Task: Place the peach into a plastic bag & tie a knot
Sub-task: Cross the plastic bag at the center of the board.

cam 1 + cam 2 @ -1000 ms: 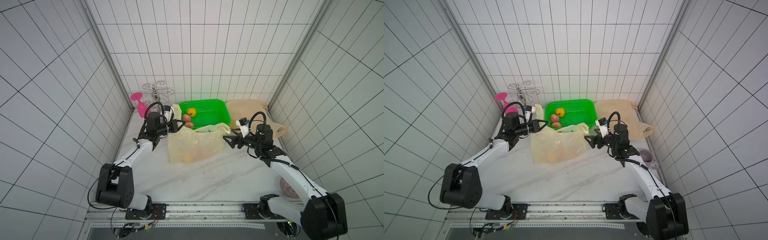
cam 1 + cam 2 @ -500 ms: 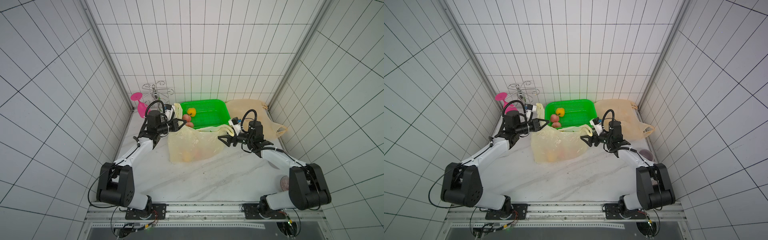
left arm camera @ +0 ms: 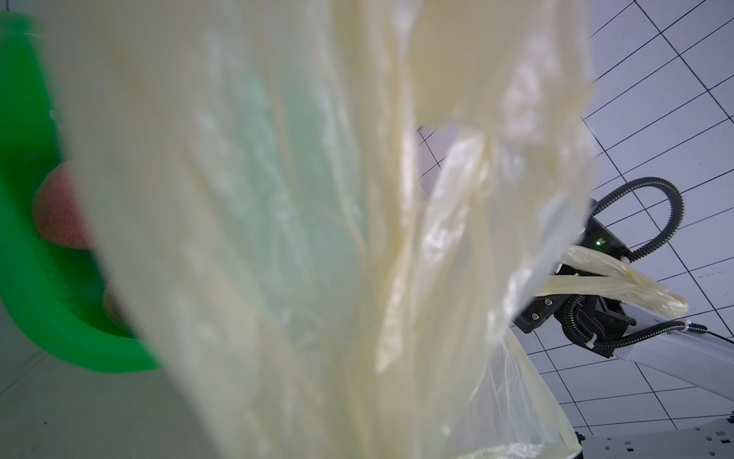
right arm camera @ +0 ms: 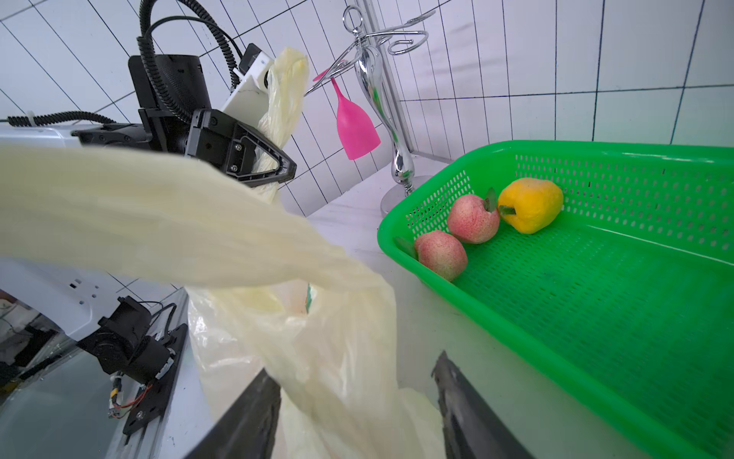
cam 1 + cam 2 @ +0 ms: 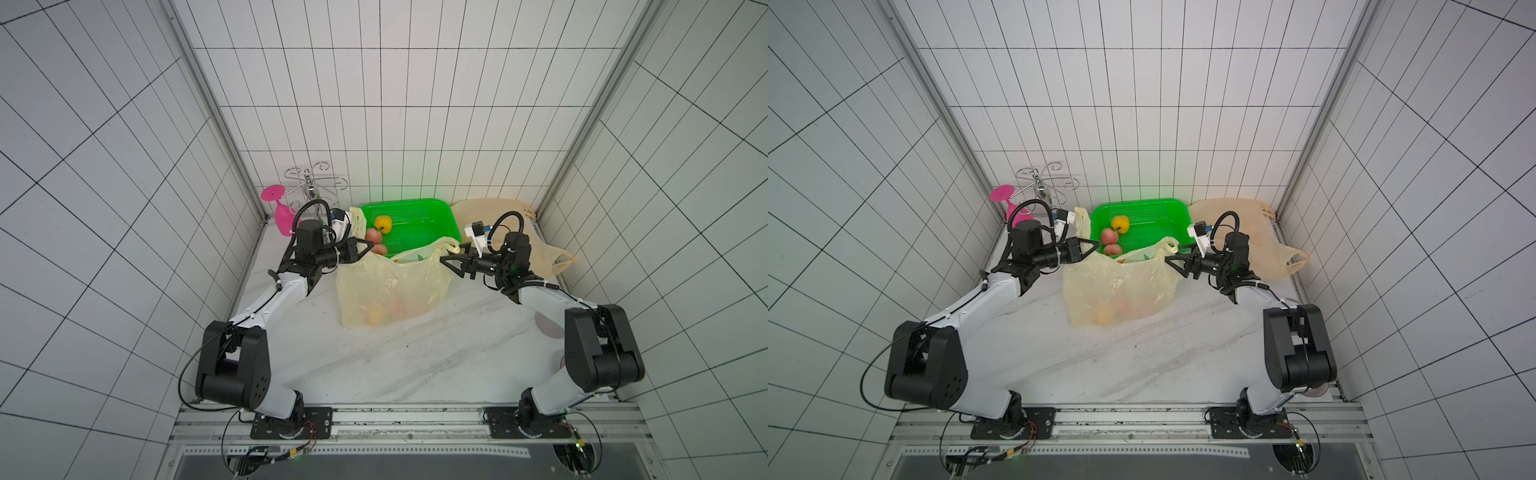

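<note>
In both top views the plastic bag (image 5: 390,286) stands mid-frame on the counter (image 5: 374,365), with a reddish fruit, likely the peach (image 5: 400,308), low inside. The left tool (image 5: 368,248) is clamped on one handle (image 5: 355,216), holding the mouth up. The left wrist view shows mostly bag film. In the right wrist view the right tool (image 4: 355,369) holds its jaws apart around the other handle (image 4: 159,222), ready to pinch

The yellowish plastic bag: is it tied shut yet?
Not tied. The plastic bag gapes at the top, with no knot, and fruit shows through its side.
</note>
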